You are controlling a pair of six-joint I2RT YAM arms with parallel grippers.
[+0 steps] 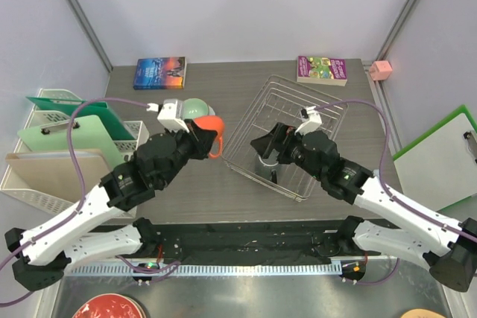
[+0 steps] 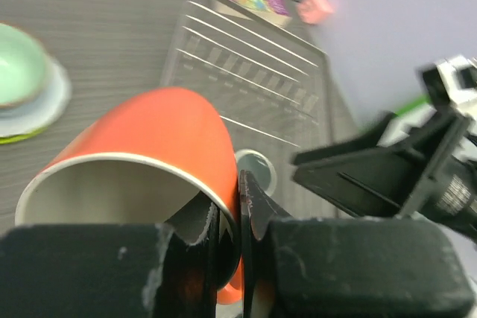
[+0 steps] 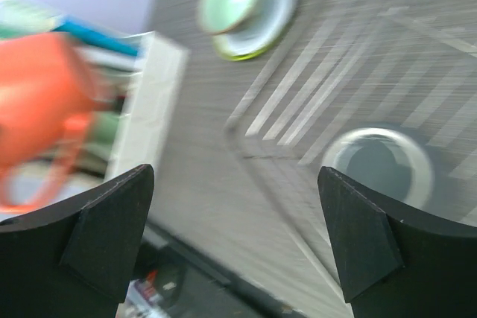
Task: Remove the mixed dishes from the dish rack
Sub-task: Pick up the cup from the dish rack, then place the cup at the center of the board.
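Only at left wrist: left jaws tight on orange mug [image 2: 149, 139] wall; right jaws wide apart.

Orange mug [image 1: 211, 128] aloft; grey mug [image 1: 267, 161] upside down in rack [image 1: 294, 106].

Right wrist view, blurred
Left of the right gripper [image 3: 235, 184], the orange mug [image 3: 37, 94] smears off-frame; the grey mug [image 3: 380, 169], soft-edged, lies partly behind its right-hand finger.
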